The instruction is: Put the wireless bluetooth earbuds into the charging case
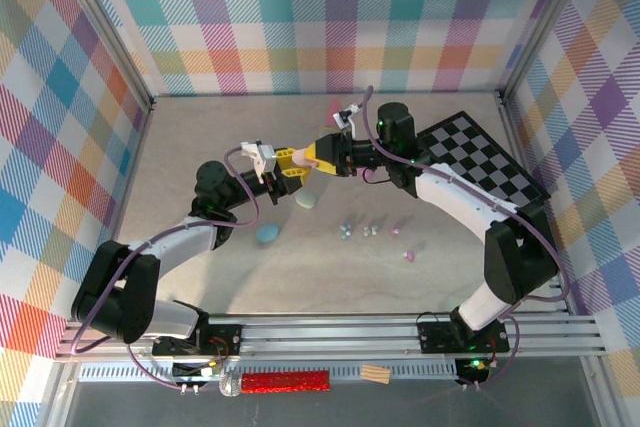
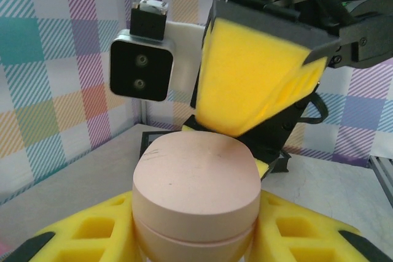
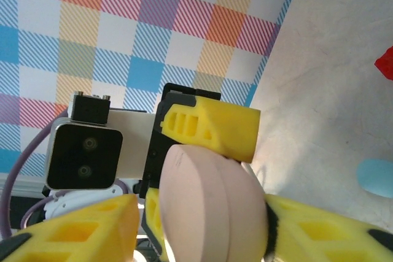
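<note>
Zero tiny pastel plastic earbuds (image 1: pixel 370 231) are inserted; all lie on the beige table (image 1: pixel 200 147).
The left gripper (image 2: pixel 196 231) pinches the closed pink pebble-shaped case (image 2: pixel 196 188) aloft; the right gripper (image 3: pixel 202 231) straddles it, grip unclear.

pink case (image 2: pixel 195 182), plaid walls (image 1: pixel 330 17)

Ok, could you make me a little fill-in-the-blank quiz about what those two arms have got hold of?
1. The case clamped in the left gripper is ___ in colour.
2. The right gripper, reaching around the same case, has fingers that are ___ in colour.
3. Seen from above, the tiny earbuds lie loose on the table, to the ___ of the blue case.

Missing words: pink; yellow; right.
</note>
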